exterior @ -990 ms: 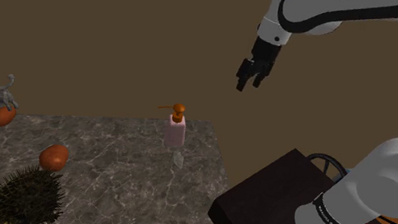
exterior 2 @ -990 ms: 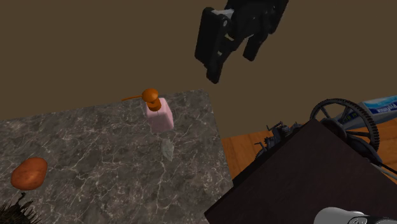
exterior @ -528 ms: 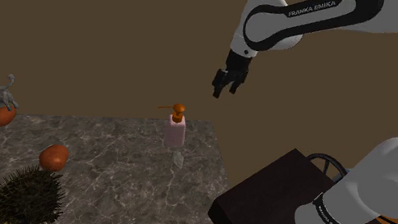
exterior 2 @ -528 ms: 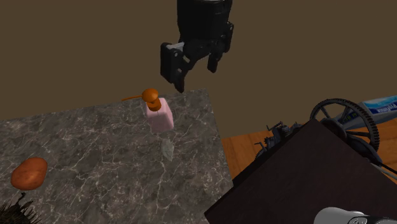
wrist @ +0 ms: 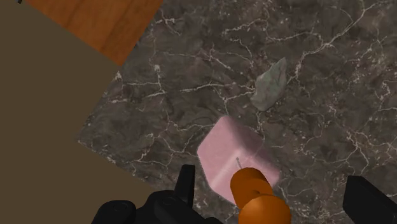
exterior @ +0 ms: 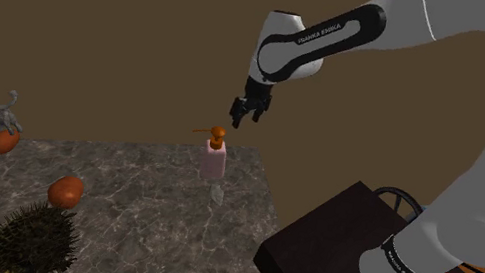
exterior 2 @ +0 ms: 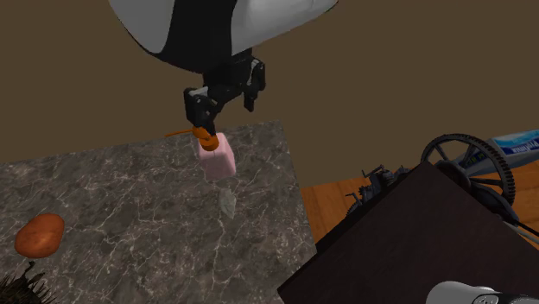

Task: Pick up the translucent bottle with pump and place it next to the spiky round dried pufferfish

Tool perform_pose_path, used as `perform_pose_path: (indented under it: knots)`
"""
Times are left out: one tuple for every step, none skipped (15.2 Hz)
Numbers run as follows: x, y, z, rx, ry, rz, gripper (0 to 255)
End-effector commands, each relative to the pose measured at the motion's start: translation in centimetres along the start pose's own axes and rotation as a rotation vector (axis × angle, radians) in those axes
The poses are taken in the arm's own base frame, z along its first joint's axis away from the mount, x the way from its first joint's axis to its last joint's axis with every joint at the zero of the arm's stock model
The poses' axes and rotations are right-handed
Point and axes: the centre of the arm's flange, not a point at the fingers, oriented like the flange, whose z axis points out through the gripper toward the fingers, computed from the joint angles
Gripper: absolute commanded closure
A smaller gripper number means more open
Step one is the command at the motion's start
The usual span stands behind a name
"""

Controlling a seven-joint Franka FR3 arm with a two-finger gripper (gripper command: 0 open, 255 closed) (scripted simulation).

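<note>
Pink bottle (exterior: 214,161) stands near the far corner of the marble counter (exterior: 118,201), jaws apart just above its orange pump (exterior: 217,137).

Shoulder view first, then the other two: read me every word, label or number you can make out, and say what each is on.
"FRANKA EMIKA": white letters on the arm's dark band.
Lettering on the dark ring at the arm's base: too small to read.
Print on the blue and white object at the second exterior view's right edge: too blurred to read.
Pink pump bottle: no label visible.
</note>
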Motion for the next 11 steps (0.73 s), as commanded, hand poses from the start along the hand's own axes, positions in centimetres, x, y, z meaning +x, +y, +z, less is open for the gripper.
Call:
perform_pose_path:
  knots:
    - [1.9,-0.6,1.8,0.0,0.003,-0.008,0]
    - [2.8,-0.9,2.7,-0.001,0.004,-0.012,0]
    - [3.6,-1.2,3.7,-0.001,0.006,-0.015,0]
    - [4.5,-1.5,4.6,-0.001,0.007,-0.019,0]
    - [5.4,-1.7,5.5,-0.001,0.008,-0.023,0]
    - [6.3,-2.0,6.4,-0.002,0.009,-0.027,0]
    - [6.8,-2.2,6.9,-0.002,0.01,-0.029,0]
    - [6.8,-2.2,7.4,-0.002,0.01,-0.029,0]
    - [6.8,-2.2,8.0,-0.002,0.01,-0.029,0]
    - [6.8,-2.2,8.5,-0.002,0.01,-0.029,0]
    - [6.8,-2.2,9.0,-0.002,0.01,-0.029,0]
